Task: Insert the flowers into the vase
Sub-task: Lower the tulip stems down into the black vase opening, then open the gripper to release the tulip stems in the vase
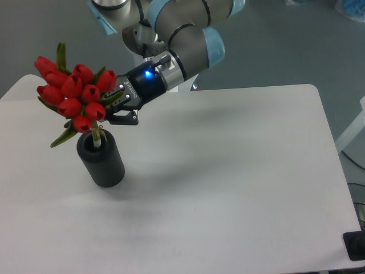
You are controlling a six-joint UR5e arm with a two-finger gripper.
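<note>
Reaching in from the top of the view, arm [177, 34] grey with pale blue joint caps, bent down and to the left; wrist lit by a small blue light; gripper [111, 105] at the end pointing left and slightly down, black fingers [124, 119] clamped on the flowers [74, 97] from the right side, among the leaves just under the buds.

Held tilted to the upper left, flowers a tight bunch of red tulip buds with green leaves; one leaf sticking up above the bunch, another drooping to the lower left; pale stem ends reaching down into the mouth of the vase [101, 160]; buds all above the rim, not resting on it.

Standing upright on the left part of the table [239, 188], vase a matte black, rough cylinder with thick walls; round mouth facing up, directly below the bunch.

Table white with rounded corners, filling most of the view; soft shadow of the arm across its middle; grey floor beyond the far edge; a white upright piece at the right edge of the view; a small dark object at the bottom right corner, too cut off to identify.
</note>
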